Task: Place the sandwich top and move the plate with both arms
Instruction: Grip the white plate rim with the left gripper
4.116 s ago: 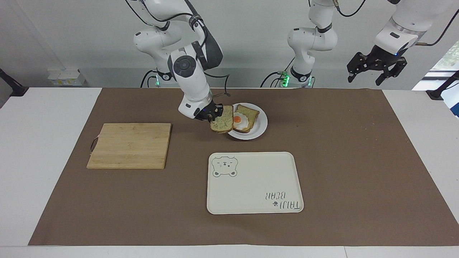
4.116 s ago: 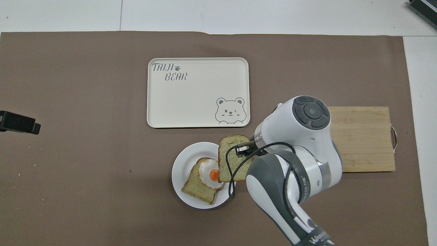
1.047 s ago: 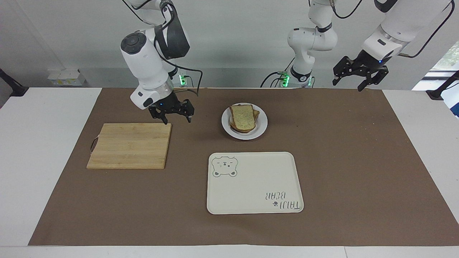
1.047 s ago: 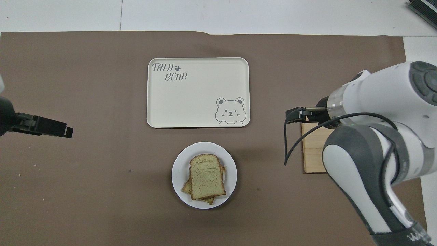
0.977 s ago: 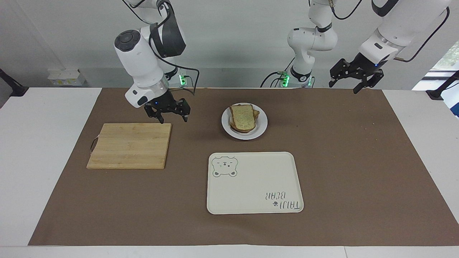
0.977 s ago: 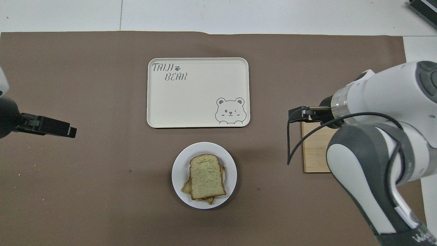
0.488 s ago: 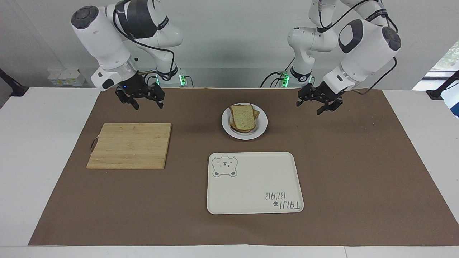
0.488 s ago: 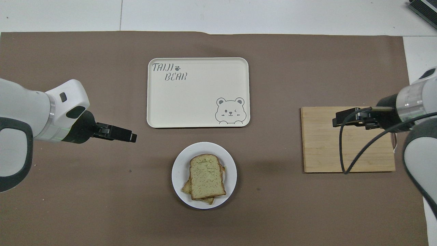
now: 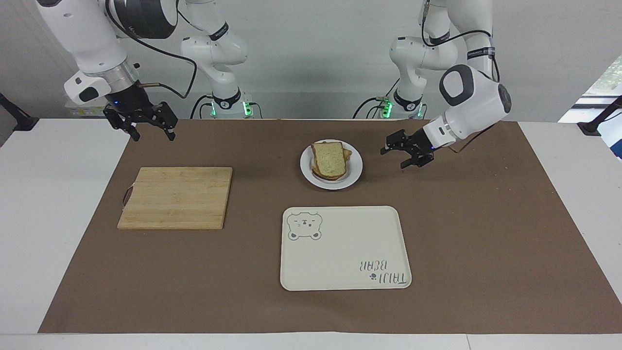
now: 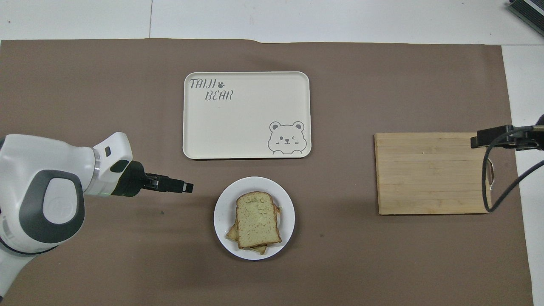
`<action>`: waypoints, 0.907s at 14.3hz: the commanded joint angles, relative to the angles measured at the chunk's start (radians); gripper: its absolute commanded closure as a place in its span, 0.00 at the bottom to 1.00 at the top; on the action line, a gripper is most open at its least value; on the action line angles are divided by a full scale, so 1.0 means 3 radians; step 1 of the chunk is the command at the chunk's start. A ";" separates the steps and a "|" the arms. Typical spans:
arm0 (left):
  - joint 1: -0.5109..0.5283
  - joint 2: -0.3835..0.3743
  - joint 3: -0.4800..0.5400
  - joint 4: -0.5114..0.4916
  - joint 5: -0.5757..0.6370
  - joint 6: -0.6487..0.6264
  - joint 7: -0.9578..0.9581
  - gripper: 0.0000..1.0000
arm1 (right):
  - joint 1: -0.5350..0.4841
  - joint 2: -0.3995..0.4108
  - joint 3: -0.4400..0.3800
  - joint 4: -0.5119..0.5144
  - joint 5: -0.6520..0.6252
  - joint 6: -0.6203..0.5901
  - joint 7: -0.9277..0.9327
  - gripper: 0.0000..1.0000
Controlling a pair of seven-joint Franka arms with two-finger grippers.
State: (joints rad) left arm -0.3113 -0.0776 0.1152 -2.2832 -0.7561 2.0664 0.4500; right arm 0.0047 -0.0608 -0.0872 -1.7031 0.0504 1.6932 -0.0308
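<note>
A: Since 1 second ago, the left gripper (image 9: 402,154) swung beside the plate (image 9: 355,167), jaws open; the right gripper (image 9: 144,125) retreated, open, empty.

B: Sandwich top (image 9: 329,159) sits stacked on it. Next, grip the rim.

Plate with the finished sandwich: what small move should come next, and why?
Probably the left pincer should ease down and in to the plate rim. The sandwich top already lies on the stack, the plate still sits short of the tray, and this pincer hangs open just beside the plate, touching nothing. The right pincer is open too, raised near the cutting board.
</note>
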 commanded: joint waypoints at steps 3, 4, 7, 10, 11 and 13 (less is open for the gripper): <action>-0.0465 0.0033 0.0045 -0.0560 -0.0726 0.0699 0.0478 0.00 | 0.0000 -0.0037 0.0040 0.0088 -0.0173 -0.0065 0.0128 0.00; -0.0532 0.0084 0.0045 -0.0611 -0.0823 0.0766 0.0545 0.00 | 0.0000 -0.0038 0.0040 0.0088 -0.0163 -0.0086 0.0108 0.00; -0.0767 0.0126 0.0045 -0.0739 -0.0962 0.1047 0.0550 0.00 | -0.0001 0.0013 0.0056 0.0395 -0.0198 -0.0347 0.0133 0.00; -0.0813 0.0259 0.0045 -0.0790 -0.1094 0.1083 0.0566 0.28 | 0.0010 0.0024 0.0061 0.0441 -0.0255 -0.0433 0.0113 0.00; -0.0818 0.0259 0.0045 -0.0795 -0.1201 0.1089 0.0561 0.51 | 0.0015 0.0019 0.0056 0.0477 -0.0255 -0.0479 0.0113 0.00; -0.0884 0.0213 0.0045 -0.0846 -0.1243 0.1053 0.0561 1.00 | -0.0011 0.0019 0.0056 0.0508 -0.0255 -0.0495 0.0113 0.00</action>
State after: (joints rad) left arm -0.5324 0.0034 0.1140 -2.5078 -1.0931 2.3637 0.6000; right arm 0.0070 -0.0659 -0.0756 -1.5820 0.0019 1.5693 -0.0162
